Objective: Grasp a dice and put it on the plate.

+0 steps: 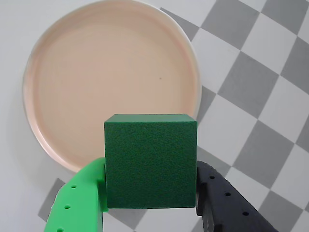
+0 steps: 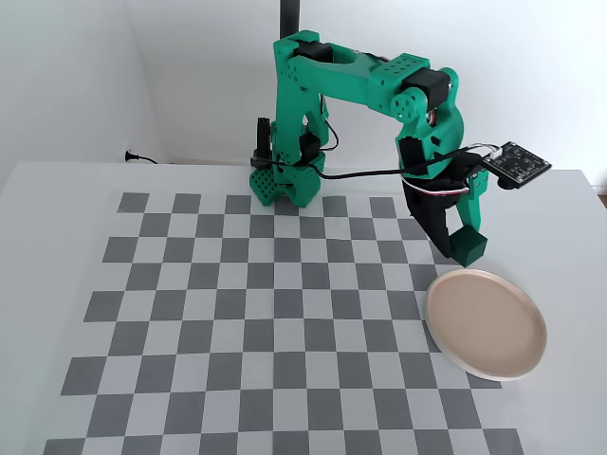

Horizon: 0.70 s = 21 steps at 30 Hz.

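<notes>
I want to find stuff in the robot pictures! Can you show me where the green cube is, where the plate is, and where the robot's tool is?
dice [image 1: 150, 162], wrist view: middle of its front face.
plate [image 2: 486, 325], fixed view: bare middle of its dish.
tool [image 1: 150, 193], wrist view: midway between its green and black fingertips, which clamp the dice.

Quick count: one dice [image 1: 150, 162], dark green, no pips showing. One plate [image 2: 487, 324], beige-pink. One green arm [image 2: 365, 81] with one claw [image 1: 150, 205], one finger green, one black. One checkered bench [image 2: 237, 313]. That's everything.
</notes>
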Each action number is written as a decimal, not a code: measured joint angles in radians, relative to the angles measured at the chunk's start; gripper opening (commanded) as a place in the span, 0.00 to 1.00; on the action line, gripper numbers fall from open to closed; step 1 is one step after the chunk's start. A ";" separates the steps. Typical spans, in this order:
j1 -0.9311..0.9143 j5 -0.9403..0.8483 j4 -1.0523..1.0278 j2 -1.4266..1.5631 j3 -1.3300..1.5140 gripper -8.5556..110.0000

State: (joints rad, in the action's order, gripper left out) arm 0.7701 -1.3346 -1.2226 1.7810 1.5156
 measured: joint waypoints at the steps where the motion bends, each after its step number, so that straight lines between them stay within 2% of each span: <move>1: 0.008 0.005 -0.002 -0.041 -0.038 0.04; 16: 0.040 0.026 -0.106 -0.669 -0.716 0.04; 21: 0.058 0.029 -0.106 -0.801 -0.844 0.04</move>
State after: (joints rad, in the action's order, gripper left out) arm 0.8283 -1.3054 -1.3284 0.9802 0.6719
